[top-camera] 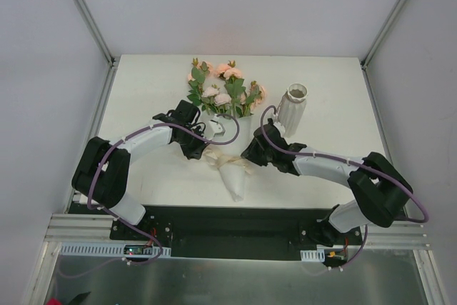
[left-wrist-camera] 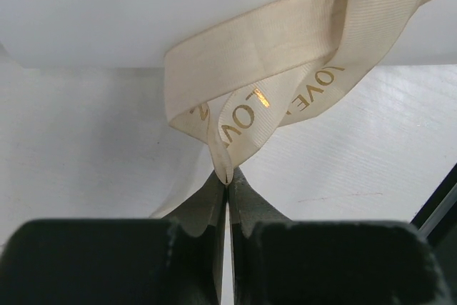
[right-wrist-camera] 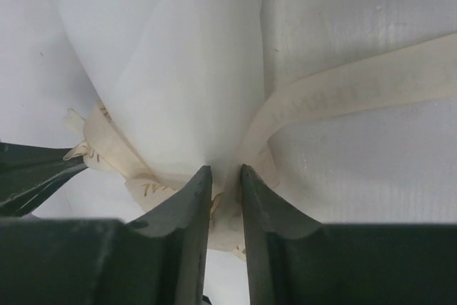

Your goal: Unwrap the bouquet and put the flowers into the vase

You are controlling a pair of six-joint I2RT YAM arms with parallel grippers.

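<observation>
Midway across the table [top-camera: 143, 98] your bouquet [top-camera: 233, 173] lies, cone tip toward the near edge, the vase [top-camera: 293, 108] upright beside its blooms [top-camera: 225, 92]. Your left gripper [left-wrist-camera: 226, 180] is clamped on a cream ribbon loop [left-wrist-camera: 285, 69]. Your right gripper [right-wrist-camera: 226, 176] straddles the knot [right-wrist-camera: 227, 216], jaws narrowly apart; whether they pinch it is unclear.
</observation>
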